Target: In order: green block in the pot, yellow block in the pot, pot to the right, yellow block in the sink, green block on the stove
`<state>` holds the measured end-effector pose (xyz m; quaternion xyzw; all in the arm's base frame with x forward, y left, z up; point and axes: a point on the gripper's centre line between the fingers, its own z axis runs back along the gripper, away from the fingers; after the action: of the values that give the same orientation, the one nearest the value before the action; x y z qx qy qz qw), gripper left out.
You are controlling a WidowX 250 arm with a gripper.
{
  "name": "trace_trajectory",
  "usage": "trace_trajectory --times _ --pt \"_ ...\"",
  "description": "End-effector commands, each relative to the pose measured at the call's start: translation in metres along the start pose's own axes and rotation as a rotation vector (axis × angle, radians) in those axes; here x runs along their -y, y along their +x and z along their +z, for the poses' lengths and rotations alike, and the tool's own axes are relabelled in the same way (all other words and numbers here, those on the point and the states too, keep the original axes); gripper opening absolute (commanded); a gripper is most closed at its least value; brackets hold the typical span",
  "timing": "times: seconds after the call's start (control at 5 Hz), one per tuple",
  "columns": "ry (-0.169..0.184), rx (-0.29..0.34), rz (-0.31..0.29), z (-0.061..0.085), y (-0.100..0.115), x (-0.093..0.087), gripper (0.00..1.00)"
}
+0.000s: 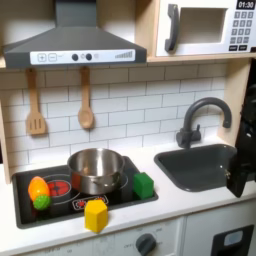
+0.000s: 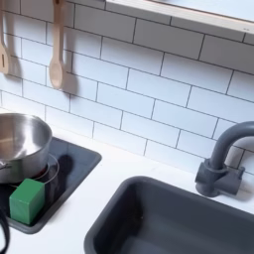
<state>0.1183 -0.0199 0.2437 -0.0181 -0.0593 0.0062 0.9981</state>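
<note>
Yellow block (image 1: 96, 215) sits nearest the camera in the first exterior view, on the pale counter just in front of the stove (image 1: 120, 203), with open room on both sides of it. Just behind it and toward the first exterior view's right, the green block (image 1: 144, 184) rests on the stove's right front corner, close to the stove's edge and near the pot (image 1: 97, 170) but apart from it. A rounded orange and lime-green toy fruit (image 1: 39, 190) lies on the stove's left side, over a red burner ring. The pot stands upright at the stove's middle rear. To the first exterior view's right the sink (image 1: 200, 167) is set into the counter with bare counter between it and the stove, and the arched faucet (image 1: 195, 115) rises behind it. At the first exterior view's right edge a dark shape, apparently the gripper (image 1: 241, 160), hangs over the sink's far side; whether its jaws are parted or closed I cannot tell. Farthest back are the tiled wall, two wooden utensils (image 1: 60, 105), the range hood (image 1: 70, 40) and a microwave (image 1: 205, 27). The second exterior view shows closer the green block (image 2: 28, 199) standing beside the pot (image 2: 22, 144), not touching it, the sink's rounded rim (image 2: 129, 198), and the faucet's base (image 2: 220, 179).
</note>
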Motion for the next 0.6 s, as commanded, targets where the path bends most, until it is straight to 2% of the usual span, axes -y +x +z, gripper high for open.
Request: trace_trajectory --times 0.0,0.4 --pt "0.0 0.002 0.002 0.0 0.0 0.0 1.0" --pt "0.032 -0.032 0.038 -0.006 0.004 -0.018 1.0"
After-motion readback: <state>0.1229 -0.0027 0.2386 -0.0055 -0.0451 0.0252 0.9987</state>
